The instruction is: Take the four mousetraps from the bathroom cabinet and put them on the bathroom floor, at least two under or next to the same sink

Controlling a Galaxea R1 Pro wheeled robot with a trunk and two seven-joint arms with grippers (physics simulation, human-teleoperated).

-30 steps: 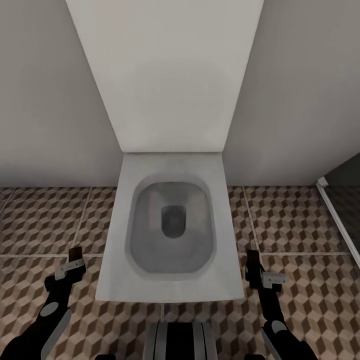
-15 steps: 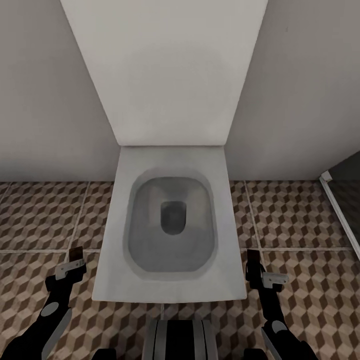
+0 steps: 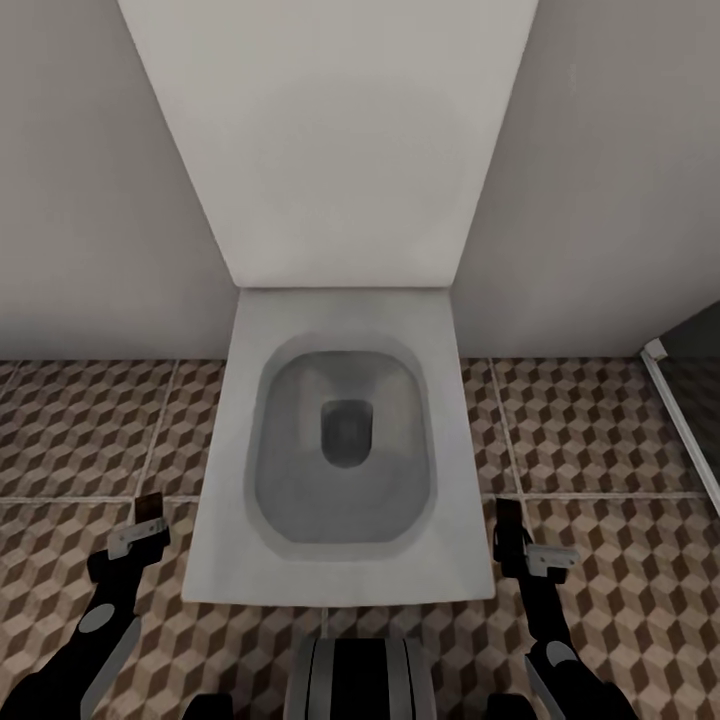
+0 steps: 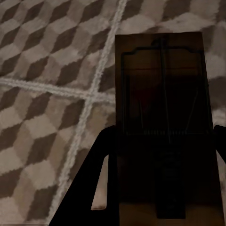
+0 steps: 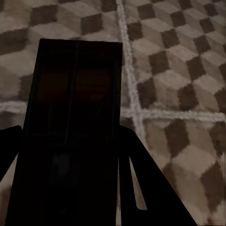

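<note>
Each pincer, left (image 3: 150, 512) and right (image 3: 507, 522), is clamped on a shadowed mousetrap (image 4: 162, 122), the other mousetrap (image 5: 70, 132) almost black.

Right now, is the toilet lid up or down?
Up: the lid leans back against the wall, and the open bowl shows below it.

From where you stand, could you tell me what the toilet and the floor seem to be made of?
Toilet: probably glazed ceramic, plain white and smooth with soft shading. Floor: likely printed ceramic tile, given its brown, beige and white cube pattern and pale grout lines.
</note>
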